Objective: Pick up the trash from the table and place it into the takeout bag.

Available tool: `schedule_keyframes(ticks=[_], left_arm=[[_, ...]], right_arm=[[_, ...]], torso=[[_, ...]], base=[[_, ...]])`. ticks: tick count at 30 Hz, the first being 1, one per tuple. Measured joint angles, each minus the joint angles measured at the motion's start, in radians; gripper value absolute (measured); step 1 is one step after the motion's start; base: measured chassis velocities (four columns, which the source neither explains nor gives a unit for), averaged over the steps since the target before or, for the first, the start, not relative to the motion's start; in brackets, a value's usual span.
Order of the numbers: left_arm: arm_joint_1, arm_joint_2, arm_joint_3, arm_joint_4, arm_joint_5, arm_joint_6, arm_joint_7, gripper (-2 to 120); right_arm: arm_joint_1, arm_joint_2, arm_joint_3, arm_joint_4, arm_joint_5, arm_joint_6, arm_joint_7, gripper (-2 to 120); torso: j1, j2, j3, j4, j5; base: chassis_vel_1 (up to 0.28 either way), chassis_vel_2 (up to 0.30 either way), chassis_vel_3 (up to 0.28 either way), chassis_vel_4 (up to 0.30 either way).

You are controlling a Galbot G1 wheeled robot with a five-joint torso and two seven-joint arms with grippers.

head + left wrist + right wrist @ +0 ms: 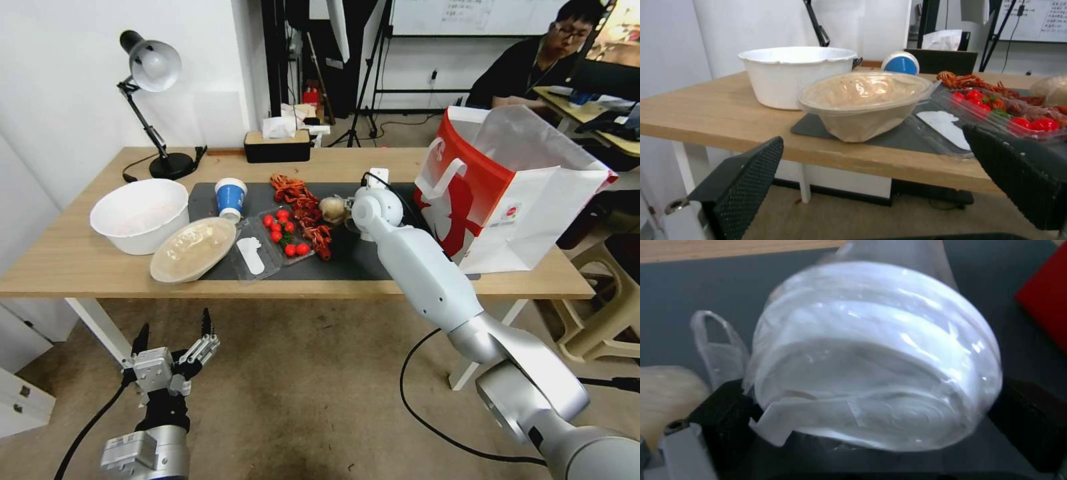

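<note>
My right gripper (876, 413) is over the dark mat (347, 263) of the table (67, 253), just left of the red-and-white takeout bag (507, 193). It is open around the clear plastic cup with a white lid (871, 353), its black fingers (724, 406) at the cup's sides. The pale wrap wad (333, 209) lies beside that wrist. A blue-and-white paper cup (231, 198) stands at the mat's back left, and the beige oval bowl with a clear lid (193, 249) rests at its front left corner. Below the table's front edge, my left gripper (173, 340) hangs open and holds nothing.
A large white bowl (140, 215) stands left of the beige bowl. A clear tray of red tomatoes (283, 233) and red crayfish shells (303, 203) lie mid-mat. A desk lamp (150, 67) and a black tissue box (277, 143) sit along the back edge.
</note>
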State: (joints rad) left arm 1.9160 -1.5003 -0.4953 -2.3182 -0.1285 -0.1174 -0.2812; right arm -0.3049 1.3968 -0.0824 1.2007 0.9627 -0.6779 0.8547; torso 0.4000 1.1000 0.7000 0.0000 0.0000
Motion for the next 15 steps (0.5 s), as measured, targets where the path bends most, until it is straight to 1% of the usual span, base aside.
schedule_keyframes(ticks=[2, 5, 6, 9, 14, 15], left_arm=[[0.000, 0.000, 0.001, 0.000, 0.001, 0.000, 0.000, 100], [-0.002, -0.002, 0.004, 0.004, 0.003, -0.001, 0.000, 100], [-0.002, -0.002, 0.004, 0.004, 0.003, -0.001, 0.000, 100], [-0.004, -0.002, 0.004, 0.006, 0.004, -0.001, 0.000, 100], [-0.005, -0.002, 0.005, 0.007, 0.004, -0.001, 0.001, 100], [-0.005, -0.002, 0.006, 0.008, 0.005, -0.001, 0.001, 100]], right_arm=[[-0.004, -0.004, 0.002, 0.002, 0.001, 0.003, 0.000, 99], [-0.011, -0.015, 0.005, 0.010, 0.000, 0.019, -0.003, 89], [-0.011, -0.015, 0.005, 0.010, 0.000, 0.019, -0.003, 89], [-0.016, -0.028, 0.005, 0.021, -0.009, 0.042, -0.018, 79], [-0.016, -0.041, 0.000, 0.029, -0.029, 0.063, -0.039, 78], [-0.016, -0.046, -0.003, 0.033, -0.050, 0.072, -0.054, 78]], torso=[[0.000, 0.000, 0.000, -0.0002, 0.0000], [0.000, 0.000, 0.000, -0.0002, 0.0000], [0.000, 0.000, 0.000, -0.0002, 0.0000], [0.000, 0.000, 0.000, 0.0000, 0.0000], [0.000, 0.000, 0.000, -0.0002, 0.0000], [0.000, 0.000, 0.000, 0.0000, 0.0001]], base=[[0.000, 0.000, 0.000, 0.000], [0.000, 0.000, 0.000, 0.000], [0.000, 0.000, 0.000, 0.000], [0.000, 0.000, 0.000, 0.000], [0.000, 0.000, 0.000, 0.000], [0.000, 0.000, 0.000, 0.000]])
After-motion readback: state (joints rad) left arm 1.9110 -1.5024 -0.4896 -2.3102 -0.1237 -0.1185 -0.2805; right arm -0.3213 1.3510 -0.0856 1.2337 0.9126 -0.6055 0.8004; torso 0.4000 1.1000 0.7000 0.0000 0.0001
